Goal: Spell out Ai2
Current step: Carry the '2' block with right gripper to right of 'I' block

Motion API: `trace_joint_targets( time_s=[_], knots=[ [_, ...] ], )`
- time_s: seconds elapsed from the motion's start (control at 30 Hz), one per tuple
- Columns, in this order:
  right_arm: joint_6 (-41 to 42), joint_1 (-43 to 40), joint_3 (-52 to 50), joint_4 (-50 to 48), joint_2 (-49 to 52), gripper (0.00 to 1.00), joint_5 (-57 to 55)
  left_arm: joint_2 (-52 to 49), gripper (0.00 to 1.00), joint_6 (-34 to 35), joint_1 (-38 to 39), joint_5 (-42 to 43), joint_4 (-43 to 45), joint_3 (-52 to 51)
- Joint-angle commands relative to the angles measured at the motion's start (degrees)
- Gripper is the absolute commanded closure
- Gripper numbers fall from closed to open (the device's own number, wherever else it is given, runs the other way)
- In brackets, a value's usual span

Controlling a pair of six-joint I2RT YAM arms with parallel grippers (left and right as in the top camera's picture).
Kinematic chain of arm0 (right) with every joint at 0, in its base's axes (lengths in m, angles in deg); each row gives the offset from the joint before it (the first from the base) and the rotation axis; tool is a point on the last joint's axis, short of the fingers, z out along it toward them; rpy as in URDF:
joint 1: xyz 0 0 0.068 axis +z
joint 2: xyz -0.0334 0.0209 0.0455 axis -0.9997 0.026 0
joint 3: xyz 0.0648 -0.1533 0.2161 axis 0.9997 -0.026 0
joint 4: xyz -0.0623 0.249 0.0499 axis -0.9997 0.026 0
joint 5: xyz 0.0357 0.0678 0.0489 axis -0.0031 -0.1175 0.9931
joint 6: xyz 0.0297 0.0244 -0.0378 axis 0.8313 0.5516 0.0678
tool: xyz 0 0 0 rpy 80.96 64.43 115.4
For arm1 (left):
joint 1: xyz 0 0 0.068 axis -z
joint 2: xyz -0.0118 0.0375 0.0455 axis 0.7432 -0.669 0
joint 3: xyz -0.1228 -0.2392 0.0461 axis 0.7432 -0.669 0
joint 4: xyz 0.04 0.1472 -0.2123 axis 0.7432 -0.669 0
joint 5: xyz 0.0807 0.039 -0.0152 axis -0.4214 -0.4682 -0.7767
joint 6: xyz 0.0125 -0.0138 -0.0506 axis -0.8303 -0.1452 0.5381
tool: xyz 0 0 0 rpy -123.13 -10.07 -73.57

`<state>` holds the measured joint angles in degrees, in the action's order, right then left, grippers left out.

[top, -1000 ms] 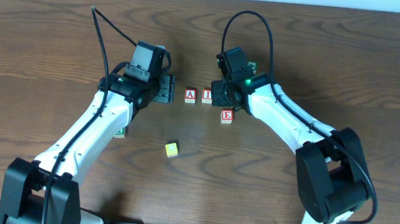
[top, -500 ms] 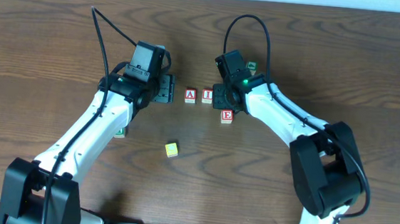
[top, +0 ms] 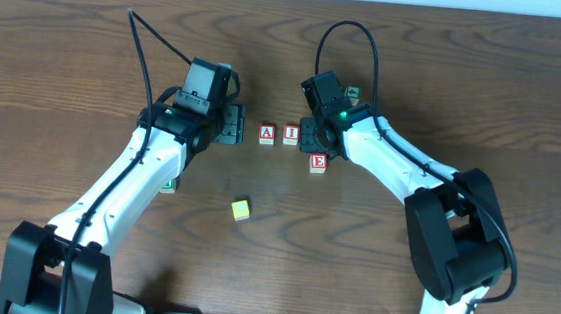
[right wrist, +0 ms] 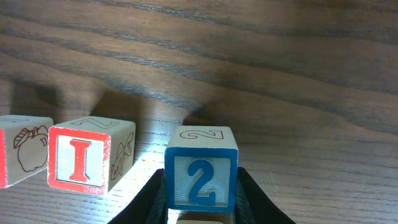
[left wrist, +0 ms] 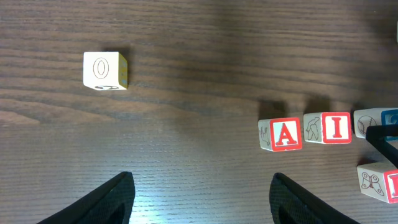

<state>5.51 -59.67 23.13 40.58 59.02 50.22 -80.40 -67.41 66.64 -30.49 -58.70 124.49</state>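
– Is the right gripper (right wrist: 200, 208) holding anything?

– Yes. Its two dark fingers press against the sides of the 2 block (right wrist: 200, 177), with the blue numeral facing the wrist camera. Only the tips of the fingers show, since the upper parts run off the bottom edge. I cannot tell whether the block sits on the table (right wrist: 298, 74) or hangs just clear of it.

– And from above?

– That gripper covers the block completely, so the overhead view adds nothing.

– What lies beyond it?

– In the right wrist view, the I block (right wrist: 81, 158) is just to its left, with a narrow gap between them. Past that comes the A block (right wrist: 22, 149), cut by the frame edge. Only a side with an apple drawing and a sliver of red border are visible.

– What about the left gripper (left wrist: 202, 205)?

– It is spread wide with nothing between the fingers, and just the two tips show at the bottom of its view. Ahead of it the A and I stand in a row, both letters plain. The 2 block at the right edge is half cropped, with a dark finger across it.

– Anything else?

– The E block (top: 318, 162) sits just on the near side of the row, close to it. The left wrist view crops only part of its letter face. Farthest off, the O block (left wrist: 106, 70) stands alone, well apart from the rest.
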Motion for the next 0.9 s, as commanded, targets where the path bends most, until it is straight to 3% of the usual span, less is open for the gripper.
trace_joint_targets(
  time_s=[0.0, 0.87],
  knots=[
    [1.07, 0.50, 0.35, -0.22, 0.61, 0.94, 0.20, -0.57, 0.29, -1.01, -0.28, -1.25, -0.17, 1.64],
    [1.07, 1.62, 0.35, -0.74, 0.81, 0.91, 0.02, -0.57, 0.29, -1.01, -0.28, -1.22, -0.42, 1.64]
  ],
)
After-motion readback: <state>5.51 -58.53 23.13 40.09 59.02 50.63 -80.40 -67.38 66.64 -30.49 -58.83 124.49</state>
